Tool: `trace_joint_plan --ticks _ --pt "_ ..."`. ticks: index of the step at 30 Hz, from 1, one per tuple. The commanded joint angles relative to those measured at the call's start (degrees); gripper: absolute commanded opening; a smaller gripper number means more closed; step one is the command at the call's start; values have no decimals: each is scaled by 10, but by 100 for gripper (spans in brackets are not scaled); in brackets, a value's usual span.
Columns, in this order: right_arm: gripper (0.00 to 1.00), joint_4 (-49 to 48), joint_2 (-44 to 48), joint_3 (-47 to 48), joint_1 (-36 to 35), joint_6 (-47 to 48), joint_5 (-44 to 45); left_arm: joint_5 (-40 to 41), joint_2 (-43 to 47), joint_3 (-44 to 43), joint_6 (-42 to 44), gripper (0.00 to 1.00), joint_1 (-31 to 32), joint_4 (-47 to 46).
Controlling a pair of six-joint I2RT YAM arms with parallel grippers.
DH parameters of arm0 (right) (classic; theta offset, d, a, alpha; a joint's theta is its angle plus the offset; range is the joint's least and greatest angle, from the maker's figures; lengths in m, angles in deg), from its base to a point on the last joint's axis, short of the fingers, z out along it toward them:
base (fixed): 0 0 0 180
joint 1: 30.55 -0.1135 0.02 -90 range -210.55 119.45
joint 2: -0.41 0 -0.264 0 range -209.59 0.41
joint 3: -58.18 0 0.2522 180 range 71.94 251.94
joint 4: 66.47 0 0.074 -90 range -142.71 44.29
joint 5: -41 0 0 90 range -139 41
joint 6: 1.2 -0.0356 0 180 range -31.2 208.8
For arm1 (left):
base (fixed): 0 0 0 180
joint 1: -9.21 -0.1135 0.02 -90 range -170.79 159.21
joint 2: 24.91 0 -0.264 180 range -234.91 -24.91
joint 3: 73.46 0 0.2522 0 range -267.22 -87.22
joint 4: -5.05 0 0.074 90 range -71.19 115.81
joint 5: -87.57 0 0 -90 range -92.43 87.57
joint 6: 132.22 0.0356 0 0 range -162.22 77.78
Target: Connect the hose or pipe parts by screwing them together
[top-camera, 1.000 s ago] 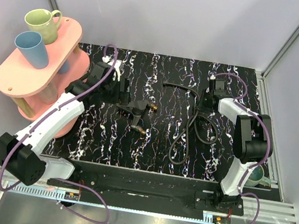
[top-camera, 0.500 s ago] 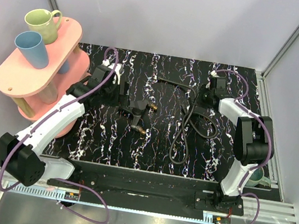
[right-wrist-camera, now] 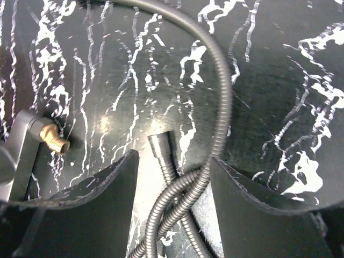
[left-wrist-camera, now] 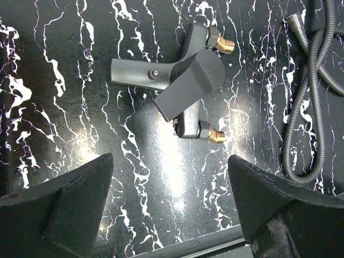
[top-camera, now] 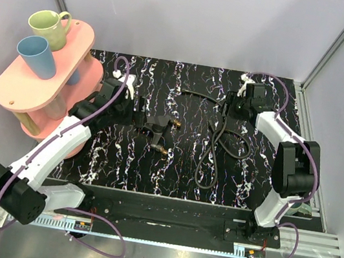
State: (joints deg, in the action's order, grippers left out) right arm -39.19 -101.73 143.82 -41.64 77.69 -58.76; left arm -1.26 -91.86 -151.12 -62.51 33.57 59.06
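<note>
The black, white-veined bench (top-camera: 121,160) is carrying everything, with a pink two-tier stand (top-camera: 35,84) sitting at its left edge. The black flexible hose (right-wrist-camera: 228,91) is lying in loose loops on the right half of the bench. The dark grey forked fitting (left-wrist-camera: 188,88) is lying flat at the centre-left, apart from the hose, its two brass threaded tips pointing towards the hose.

The left pincer (left-wrist-camera: 172,204) is hovering beside the fitting on the side away from the tips, its jaws spread very wide and gripping nothing. The right pincer (right-wrist-camera: 174,188) is hanging over the far part of the hose with its jaws parted, and hose strands are lying on the bench in the gap between them, not clamped.

A green mug (top-camera: 49,26) and a blue cup (top-camera: 37,55) are standing on the stand's top tier. One hose end (right-wrist-camera: 159,145) is resting free on the bench between the right pincer's fingers.
</note>
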Motion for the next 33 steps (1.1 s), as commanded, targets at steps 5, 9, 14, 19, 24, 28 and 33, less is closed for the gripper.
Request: trace_joint_plan --ticks 5,9,14,19,24,28,33 --pt "64 22 -54 60 -5 94 -126 -2 50 21 3 92 2 -19" --pt "63 40 -84 77 -12 108 -139 -6 60 23 2 92 2 -18" --pt "61 79 -123 104 -37 141 -91 -8 61 19 -5 91 3 -17" --pt "58 99 -144 108 -59 149 -29 -20 65 17 -8 91 2 -16" --pt "51 121 -165 128 -74 160 -8 -21 68 15 -18 90 2 -16" --pt "25 111 -158 133 -86 181 -1 -35 73 7 -30 88 2 -16" --pt "1 -8 -34 48 -129 238 -54 -78 64 -18 -44 85 2 -16"
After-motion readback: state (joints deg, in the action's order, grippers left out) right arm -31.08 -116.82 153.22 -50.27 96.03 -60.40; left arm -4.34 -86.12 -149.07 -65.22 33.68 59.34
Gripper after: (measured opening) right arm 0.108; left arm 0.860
